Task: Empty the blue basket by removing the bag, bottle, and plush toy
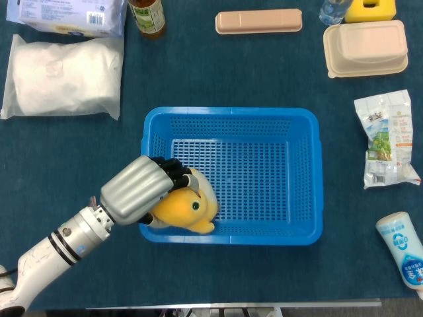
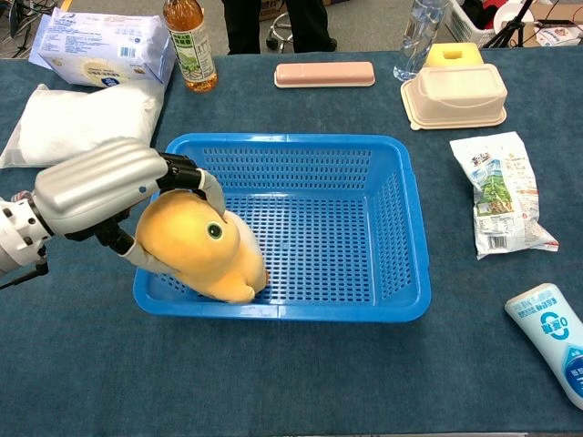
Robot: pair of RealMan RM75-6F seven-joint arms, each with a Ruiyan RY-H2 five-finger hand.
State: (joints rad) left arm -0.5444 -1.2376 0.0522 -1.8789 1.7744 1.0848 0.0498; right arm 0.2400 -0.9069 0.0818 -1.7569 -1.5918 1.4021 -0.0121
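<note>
A yellow plush toy (image 1: 186, 209) (image 2: 202, 251) lies in the near left corner of the blue basket (image 1: 305, 178) (image 2: 405, 228). My left hand (image 1: 137, 190) (image 2: 105, 187) grips it from the left, fingers curled over its top and thumb under its side. A printed snack bag (image 1: 385, 139) (image 2: 499, 193) lies on the table to the right of the basket. A white and blue bottle (image 1: 403, 246) (image 2: 549, 335) lies near the front right corner. My right hand shows in neither view.
A white pillow bag (image 1: 63, 76) (image 2: 77, 123) and a blue-white pack (image 2: 96, 44) lie at the back left beside a tea bottle (image 2: 189, 45). A pink case (image 2: 324, 74), a beige lidded box (image 2: 455, 94) and a yellow object (image 2: 453, 53) stand at the back.
</note>
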